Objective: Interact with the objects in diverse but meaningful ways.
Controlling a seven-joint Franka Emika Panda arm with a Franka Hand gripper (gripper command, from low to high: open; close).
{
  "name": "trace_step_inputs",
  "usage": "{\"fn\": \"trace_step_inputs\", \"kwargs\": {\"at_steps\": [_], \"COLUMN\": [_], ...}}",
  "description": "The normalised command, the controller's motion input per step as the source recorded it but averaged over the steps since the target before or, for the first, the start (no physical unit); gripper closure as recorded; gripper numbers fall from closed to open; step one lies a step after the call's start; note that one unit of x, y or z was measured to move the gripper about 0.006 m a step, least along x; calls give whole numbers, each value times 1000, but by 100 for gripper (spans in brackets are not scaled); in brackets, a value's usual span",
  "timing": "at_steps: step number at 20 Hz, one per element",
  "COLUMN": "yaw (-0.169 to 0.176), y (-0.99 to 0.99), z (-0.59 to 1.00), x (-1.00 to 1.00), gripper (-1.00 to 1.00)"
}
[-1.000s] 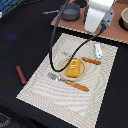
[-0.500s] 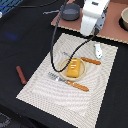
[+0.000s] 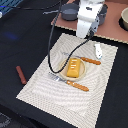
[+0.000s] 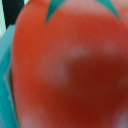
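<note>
No legible text, labels, brands, numbers or signs in either view. Exterior view too coarse to resolve any print on the items or surfaces. Wrist view filled by a blurred red surface, unmarked.

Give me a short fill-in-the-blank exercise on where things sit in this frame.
1. The orange-yellow ridged block rests on a small ____ in the middle of the striped placemat.
2. The dark brown sausage stick lies off the placemat, on the ____ tablecloth.
3. The wrist view is filled by a red ____ with a green top.
4. The fork has an ____ handle.

Missing words: plate; black; tomato; orange
</note>
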Motion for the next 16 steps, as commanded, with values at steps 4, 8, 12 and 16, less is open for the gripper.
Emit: {"fn": "trace_step_inputs", "kwargs": {"at_steps": [4,8,12,16], "yaw": [33,40,68,77], "y": [-384,-196,99,230], "z": [-516,-488,-220,-109], "x": [-370,-455,-626,-622], "gripper": [100,100,100,100]}}
